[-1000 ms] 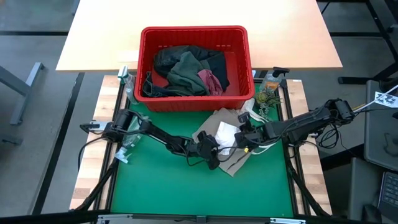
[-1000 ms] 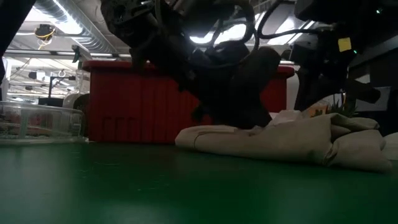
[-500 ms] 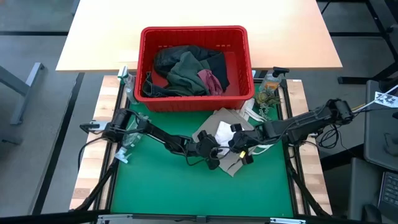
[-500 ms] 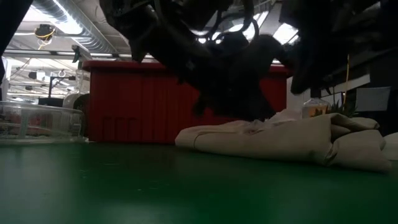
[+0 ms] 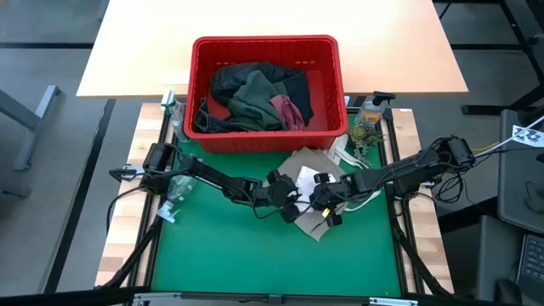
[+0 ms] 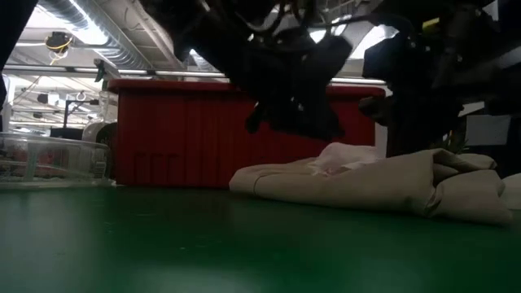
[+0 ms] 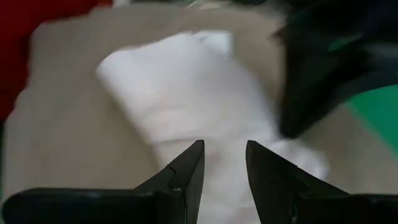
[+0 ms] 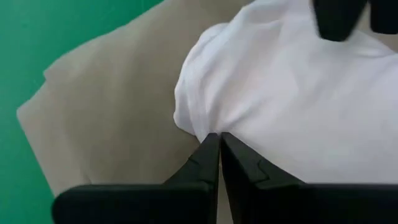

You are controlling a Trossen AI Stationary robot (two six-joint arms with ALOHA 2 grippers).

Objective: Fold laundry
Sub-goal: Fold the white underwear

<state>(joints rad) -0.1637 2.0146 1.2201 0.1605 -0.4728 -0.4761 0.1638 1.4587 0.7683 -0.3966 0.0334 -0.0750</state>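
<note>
A tan top point(image 5: 316, 170) lies crumpled on the green mat point(image 5: 229, 255), in front of the red basket; it also shows in the low view as a tan heap point(image 6: 383, 183). A white cloth point(image 5: 304, 179) rests on top of it. My left gripper point(image 5: 286, 192) hovers open just over the white cloth point(image 7: 186, 87); whether it touches, I cannot tell. My right gripper point(image 5: 322, 199) is shut at the white cloth's edge point(image 8: 261, 106). More laundry, black, olive-green point(image 5: 255, 95) and maroon point(image 5: 287, 110), sits in the basket. My right gripper pinches the white cloth at its folded edge point(image 8: 198, 132) between the two shut fingers, slanting down from the table's right side. Creases in the cloth run toward the fingertips. The cloth still lies on the tan top point(image 8: 118, 118).
The red slatted basket point(image 5: 201, 127) stands at the mat's far edge. A clear bottle point(image 5: 176, 119) stands at its left and a spray bottle point(image 5: 371, 109) with small items at its right. Bare green mat stretches along the near side.
My right gripper has moved toward the table's left and near edge, over the tan top to the white cloth. My left gripper has risen and shifted toward the far edge. In the low view, more of the white cloth shows above the tan heap.
</note>
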